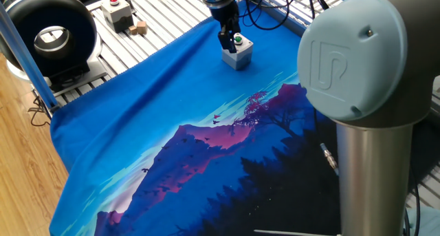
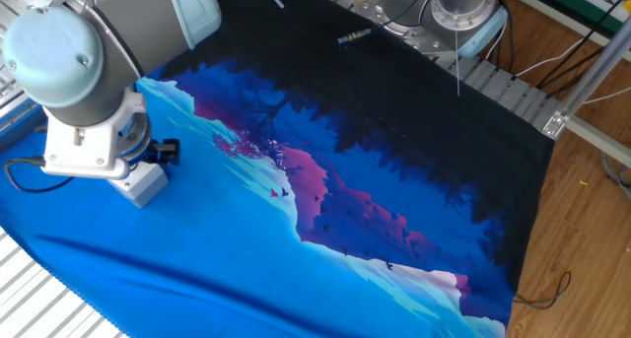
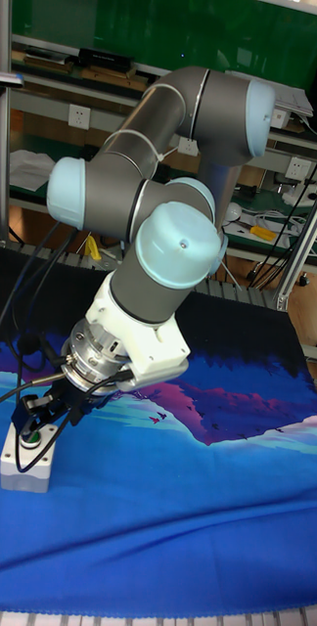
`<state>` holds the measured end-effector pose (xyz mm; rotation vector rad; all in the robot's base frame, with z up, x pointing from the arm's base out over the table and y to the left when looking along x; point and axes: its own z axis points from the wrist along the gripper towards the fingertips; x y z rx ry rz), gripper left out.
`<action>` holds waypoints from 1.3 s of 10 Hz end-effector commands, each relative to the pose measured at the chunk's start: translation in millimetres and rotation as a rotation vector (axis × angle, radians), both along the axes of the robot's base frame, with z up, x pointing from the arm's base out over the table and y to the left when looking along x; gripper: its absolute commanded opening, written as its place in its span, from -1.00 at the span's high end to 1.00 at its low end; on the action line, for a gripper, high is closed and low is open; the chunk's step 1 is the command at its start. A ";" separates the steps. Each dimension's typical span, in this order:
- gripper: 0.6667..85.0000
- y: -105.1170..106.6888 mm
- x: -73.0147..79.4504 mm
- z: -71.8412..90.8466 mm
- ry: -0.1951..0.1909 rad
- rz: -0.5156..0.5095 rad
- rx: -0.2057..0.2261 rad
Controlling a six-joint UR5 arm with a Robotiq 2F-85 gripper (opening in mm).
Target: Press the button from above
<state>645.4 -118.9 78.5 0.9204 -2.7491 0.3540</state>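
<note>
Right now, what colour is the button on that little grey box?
Green, with a silver ring; the button shows best in one fixed view.

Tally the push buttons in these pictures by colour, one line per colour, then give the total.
Green: 1, the button on the light-grey box on the blue cloth, beside the gripper.
Red: 1, the red button on the grey box on the slatted tabletop beyond the cloth.
Total: 2.
</note>
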 end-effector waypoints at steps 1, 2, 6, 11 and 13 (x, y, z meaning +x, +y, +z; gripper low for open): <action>-0.63 1.8 -9.5 -3.3 0.023 -0.011 0.009; -0.63 2.8 -9.8 -3.1 0.025 -0.010 0.012; -0.63 4.3 -14.6 -5.2 0.042 -0.015 0.020; -0.63 -0.7 -13.2 -6.4 0.046 -0.008 0.015; -0.63 0.5 -12.9 -5.5 0.047 -0.009 0.016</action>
